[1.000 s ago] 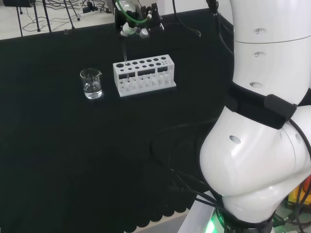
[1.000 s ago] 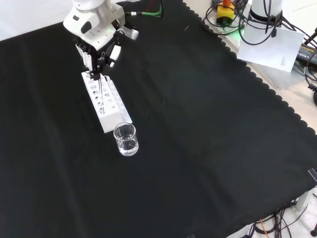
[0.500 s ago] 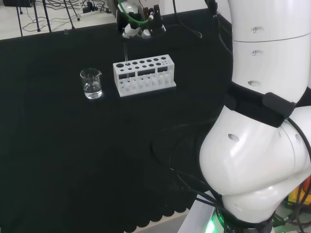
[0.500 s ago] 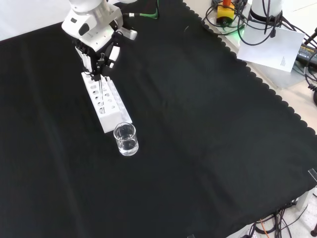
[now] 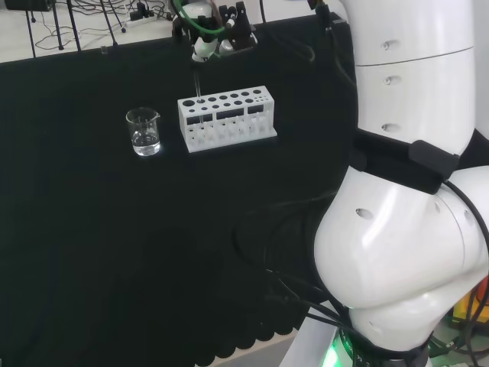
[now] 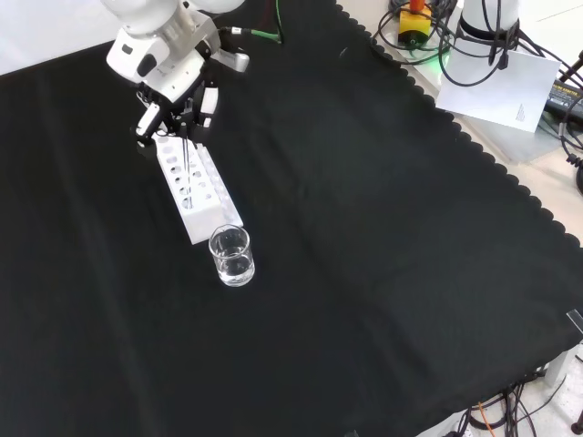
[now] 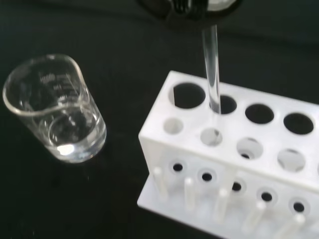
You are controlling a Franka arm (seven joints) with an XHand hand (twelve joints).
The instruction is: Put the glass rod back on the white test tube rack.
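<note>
Clear glass rod, thin, straight, upright in white rack hole, fingers spread apart above

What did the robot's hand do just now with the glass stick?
The hand has stayed right above the white test tube rack, and its fingers are still open around the glass rod, which stands in a hole near the rack's end. The rack and the beaker stayed where they were.
</note>
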